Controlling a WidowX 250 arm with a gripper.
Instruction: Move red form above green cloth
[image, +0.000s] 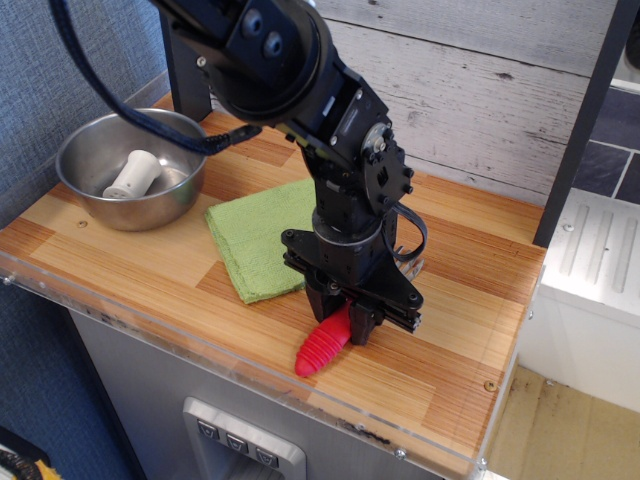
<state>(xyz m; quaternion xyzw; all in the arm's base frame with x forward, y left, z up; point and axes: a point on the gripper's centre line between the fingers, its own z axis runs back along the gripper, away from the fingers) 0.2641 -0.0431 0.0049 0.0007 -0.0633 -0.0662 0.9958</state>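
Item: fork (322, 348), red handle; our claw (345, 322) pinches it on the tabletop (120, 255), ready for lifting beside the cloth (262, 235).

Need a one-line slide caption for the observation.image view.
Gripper clamps red fork on the wooden counter, right of green cloth.

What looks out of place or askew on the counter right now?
Nothing looks spilled or damaged. The green cloth lies flat, a white spool rests in the steel bowl, and the gripper is closed on the red fork near the counter's front edge.
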